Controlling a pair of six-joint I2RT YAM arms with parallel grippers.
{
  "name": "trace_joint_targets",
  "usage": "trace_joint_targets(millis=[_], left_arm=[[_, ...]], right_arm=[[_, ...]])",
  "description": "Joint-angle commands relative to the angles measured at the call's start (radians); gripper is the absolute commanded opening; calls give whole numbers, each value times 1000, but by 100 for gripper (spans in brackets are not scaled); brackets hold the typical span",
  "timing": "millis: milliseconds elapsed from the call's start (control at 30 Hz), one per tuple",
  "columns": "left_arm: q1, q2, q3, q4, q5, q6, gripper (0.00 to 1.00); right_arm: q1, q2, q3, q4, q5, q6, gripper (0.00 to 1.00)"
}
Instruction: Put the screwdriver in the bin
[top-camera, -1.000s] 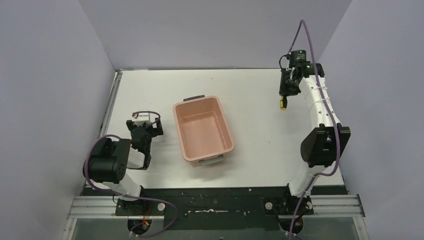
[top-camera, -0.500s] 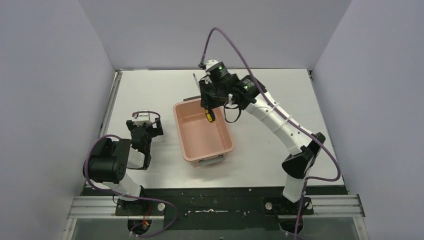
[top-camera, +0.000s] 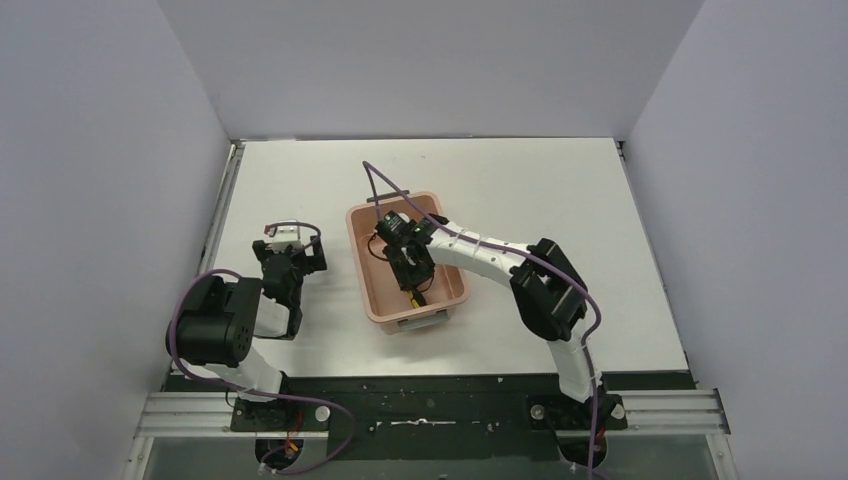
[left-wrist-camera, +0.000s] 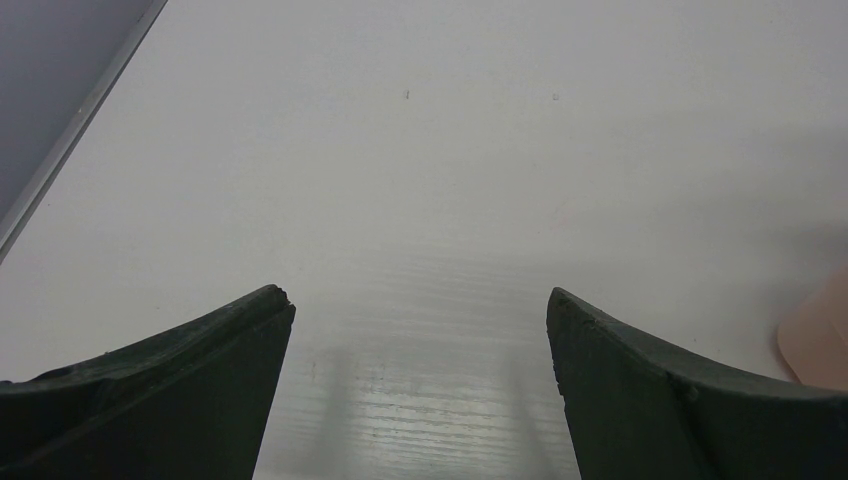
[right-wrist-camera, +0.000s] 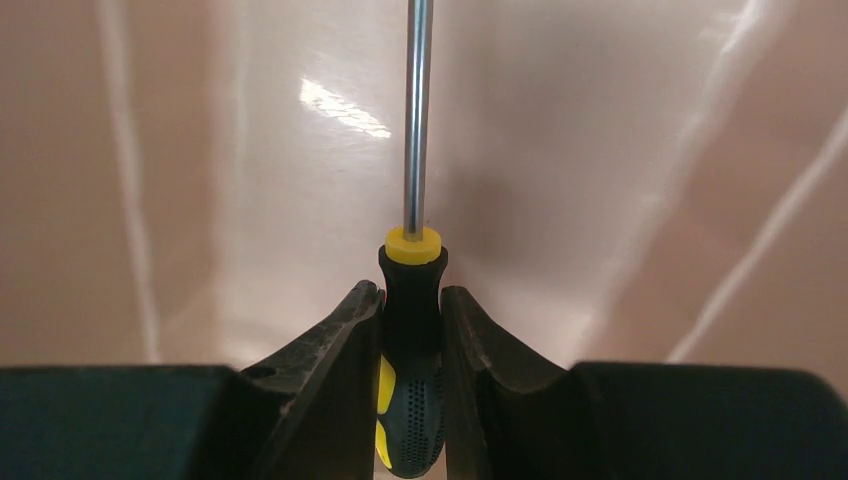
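right tool pinching the screwdriver by its black-and-yellow handle, just behind the yellow collar. the thin steel shaft runs out past the fingertips over the pink inside of the bin. in the top view the screwdriver is held within the bin's walls, toward its 6 o'clock end; contact with the floor cannot be told. left tool spread and empty over the worktop, at the bin's 9 o'clock. judged handling: light, rigid, round and likely to roll. the textured handle suits gripping; the slick shaft does not.
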Motion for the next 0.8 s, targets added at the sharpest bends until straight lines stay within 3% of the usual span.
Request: trace_joint_targets(millis=[0,100,233,300,467,767], left_arm=[[6,-8,2,25,10,10,97],[6,-8,2,25,9,9,97],[6,-8,2,24,9,9,97],[6,-8,2,24,9,10,97],[6,-8,2,25,10,10,97],[7,-8,2,25,10,10,97]], right_arm=[[0,8,-18,129,52,28,0],[-1,52,-22,126,77,33,9],[3,60,-17,107,92,36,36],[8,37,-6,95,111,36,44],[10,-23,54,41,160,24,55],[25,-171,214,-45,215,-21,57]])
